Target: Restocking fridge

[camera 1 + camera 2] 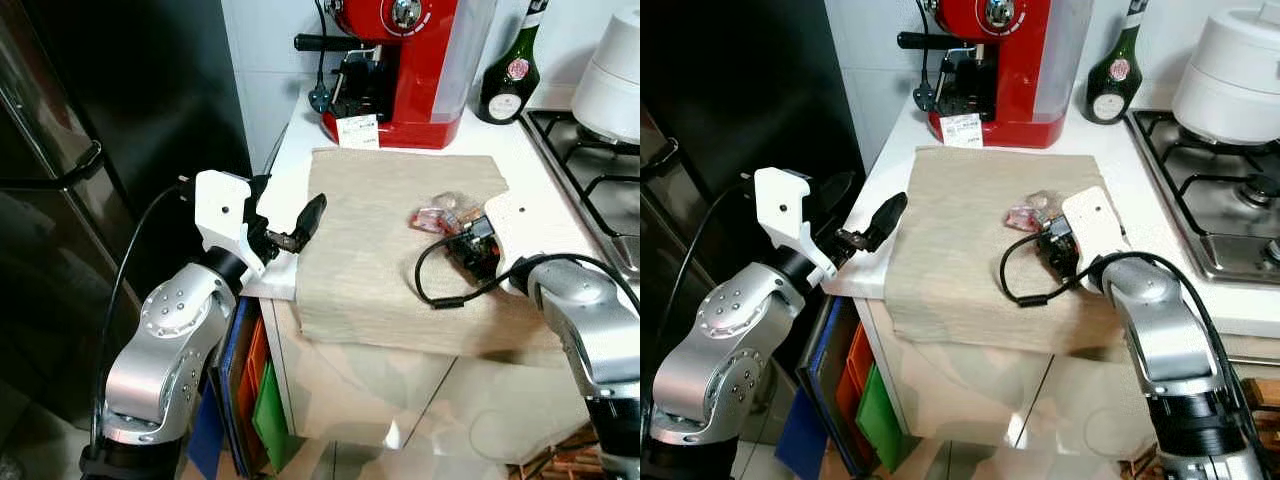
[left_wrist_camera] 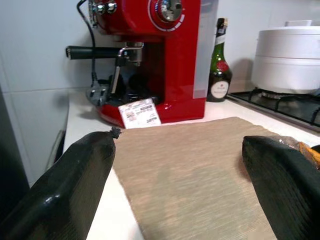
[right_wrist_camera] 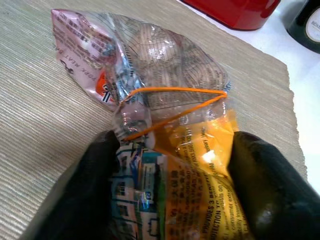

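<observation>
The tall black fridge (image 1: 110,190) stands shut on the robot's left, just beside the white worktop (image 1: 545,215), which carries a beige woven mat (image 1: 380,250), a glossy red espresso machine (image 1: 400,65), a dark green bottle (image 1: 510,70) and a white pot (image 1: 612,80) on the gas hob. On the mat lies the thing to stock: a clear crinkled plastic food bag bound with an orange rubber band (image 3: 170,100), its printed orange end running between the fingers of the right hand (image 3: 172,185). That hand sits around the bag's near end with a finger on either side, touching the film, but whether it is clamped cannot be told. The left hand (image 2: 177,185) hovers over the mat's left edge, fingers spread wide and holding nothing. To do this step well, I judge the right hand should close below the band, where the film is bunched, then lift gently, since loose plastic can slip; the left hand looks best placed to open the fridge door.
</observation>
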Robot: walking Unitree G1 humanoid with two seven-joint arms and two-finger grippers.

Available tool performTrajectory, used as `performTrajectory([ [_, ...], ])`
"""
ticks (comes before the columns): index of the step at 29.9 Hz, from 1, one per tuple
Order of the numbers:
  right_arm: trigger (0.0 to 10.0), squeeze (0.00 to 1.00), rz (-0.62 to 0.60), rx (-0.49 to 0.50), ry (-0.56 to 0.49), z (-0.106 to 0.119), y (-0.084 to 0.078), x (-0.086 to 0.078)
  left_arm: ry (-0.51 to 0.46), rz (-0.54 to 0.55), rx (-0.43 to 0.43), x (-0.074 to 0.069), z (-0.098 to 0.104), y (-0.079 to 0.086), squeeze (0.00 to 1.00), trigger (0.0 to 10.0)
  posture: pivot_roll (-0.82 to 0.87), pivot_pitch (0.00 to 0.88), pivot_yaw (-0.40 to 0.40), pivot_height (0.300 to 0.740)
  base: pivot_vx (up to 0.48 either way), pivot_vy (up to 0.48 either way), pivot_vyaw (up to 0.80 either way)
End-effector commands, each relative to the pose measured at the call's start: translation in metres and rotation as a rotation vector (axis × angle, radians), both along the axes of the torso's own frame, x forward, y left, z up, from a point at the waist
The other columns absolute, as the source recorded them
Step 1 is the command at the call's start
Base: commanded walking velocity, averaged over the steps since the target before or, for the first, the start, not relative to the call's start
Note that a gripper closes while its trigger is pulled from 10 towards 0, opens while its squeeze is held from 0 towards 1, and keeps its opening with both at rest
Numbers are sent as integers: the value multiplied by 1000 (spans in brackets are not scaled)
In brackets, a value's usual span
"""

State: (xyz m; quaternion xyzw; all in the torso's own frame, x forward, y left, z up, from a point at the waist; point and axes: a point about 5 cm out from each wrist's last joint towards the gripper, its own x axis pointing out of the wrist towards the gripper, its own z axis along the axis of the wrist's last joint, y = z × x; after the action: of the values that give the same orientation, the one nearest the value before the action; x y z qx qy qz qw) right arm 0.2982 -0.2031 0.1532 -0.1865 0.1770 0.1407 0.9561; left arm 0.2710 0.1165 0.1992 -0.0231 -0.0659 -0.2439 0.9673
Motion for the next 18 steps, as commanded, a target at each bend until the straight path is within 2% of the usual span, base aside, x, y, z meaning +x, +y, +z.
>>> performTrajectory([
  [1,0,0,38,36,195,-39,8,-13,-6,-11,1,-1,4,-2,0,10000,-82,18,81,740,0,0,0],
  [3,0,8,13,67,185,-41,7,-12,-6,-13,2,0,4,-2,0,10000,-82,18,81,740,0,0,0],
  [4,0,71,-16,104,166,-40,5,-10,-6,-13,4,0,4,-1,0,10000,-80,17,81,740,0,0,0],
  [5,0,71,-16,104,166,-40,5,-10,-6,-13,4,0,4,-1,0,10000,-80,17,81,740,0,0,0],
  [6,0,114,-39,137,143,-38,5,-9,-6,-13,5,0,4,-1,0,10000,-78,17,82,740,0,0,0],
  [8,0,114,-55,160,117,-36,5,-7,-6,-13,5,0,4,-2,0,10000,-78,17,82,740,0,0,0],
  [10,0,125,-104,192,23,-24,3,1,-6,-14,5,1,4,-2,0,10000,-80,16,83,740,0,0,0],
  [15,0,129,-176,214,-105,-6,-5,11,-8,-15,6,2,4,-3,0,10000,-80,13,80,740,0,0,0],
  [16,0,129,-192,211,-156,2,-7,13,-10,-13,6,2,4,-3,0,10000,-80,11,79,740,0,0,0],
  [17,0,125,-217,213,-250,20,-10,16,-13,-8,4,3,5,-2,0,10000,-82,9,77,740,0,0,0],
  [18,0,125,-224,214,-274,24,-11,17,-14,-7,4,4,5,-2,0,10000,-82,9,77,740,0,0,0],
])
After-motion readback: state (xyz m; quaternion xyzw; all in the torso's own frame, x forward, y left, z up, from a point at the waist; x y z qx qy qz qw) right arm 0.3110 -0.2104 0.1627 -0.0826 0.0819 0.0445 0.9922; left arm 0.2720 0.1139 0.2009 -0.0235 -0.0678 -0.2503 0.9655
